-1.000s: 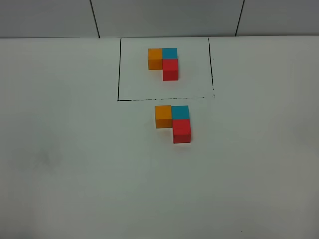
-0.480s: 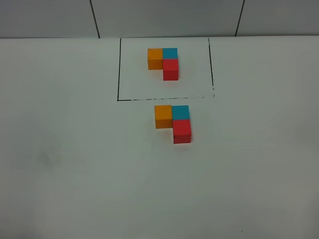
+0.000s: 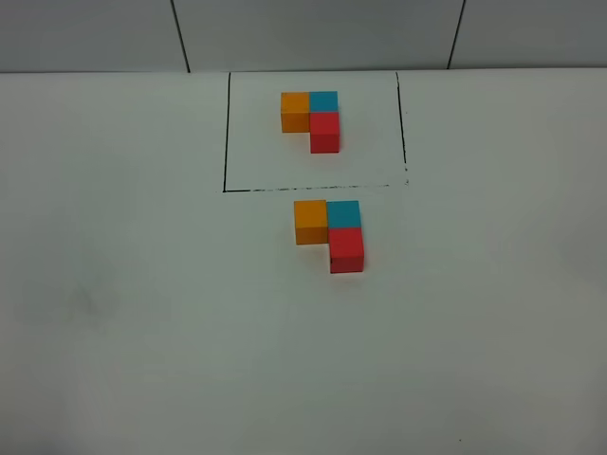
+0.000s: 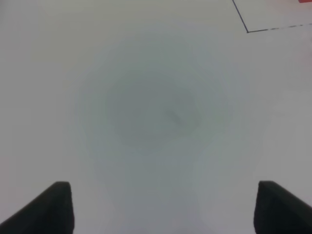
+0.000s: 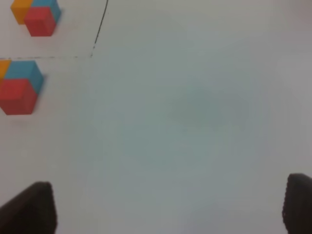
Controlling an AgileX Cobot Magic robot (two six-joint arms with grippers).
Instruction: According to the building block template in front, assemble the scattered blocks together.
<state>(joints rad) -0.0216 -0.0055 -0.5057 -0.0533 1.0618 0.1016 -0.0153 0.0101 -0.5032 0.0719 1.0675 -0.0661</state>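
Exterior high view is showing you the building block template (image 3: 312, 121) sitting inside the black drawn rectangle (image 3: 225, 133) at the far side of the tabletop (image 3: 142, 332), and the scattered blocks lying just outside its near edge: orange block (image 3: 310, 220) touching teal-blue block (image 3: 343, 213), red block (image 3: 347, 249) touching the teal-blue one on the near side. That L is already matching the template, so you are likely looking at a finished assembly. Neither arm is appearing in this view. Left gripper (image 4: 163, 207) is hovering over bare tabletop with jaws spread wide and holding nothing; right gripper (image 5: 170, 207) is likewise parted and empty, with the blocks well off to one side of its view. The risk, as you are judging it: any further approach could be nudging a cube and opening a gap or twisting the L, since nothing appears to be locking the cubes together.
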